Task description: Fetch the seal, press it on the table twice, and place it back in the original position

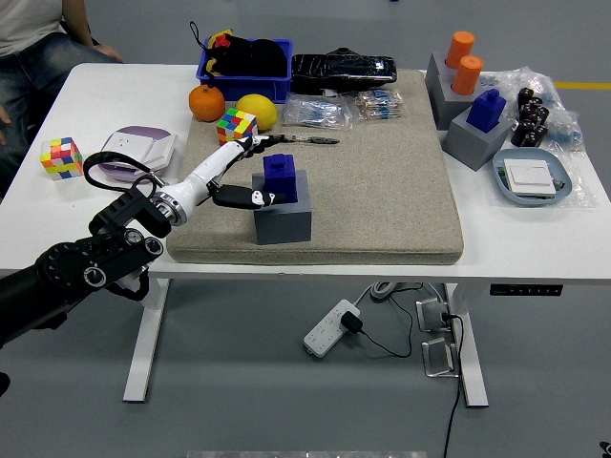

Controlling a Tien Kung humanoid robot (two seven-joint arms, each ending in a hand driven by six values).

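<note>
**Seal within reach, grasp not yet closed**

Seal — a blue block with a small knob — sat upright on its grey base, left of centre in the frame on the beige mat. The left hand came in from the lower left, fingers spread around the seal's left side, thumb low against the front; it gripped nothing yet. The fetch step looked in hand. Next, I judged, the fingers needed to close on the blue body and lift it straight up — clear of the base. No right hand showed.

white table on grey floor, power strip underneath
</note>
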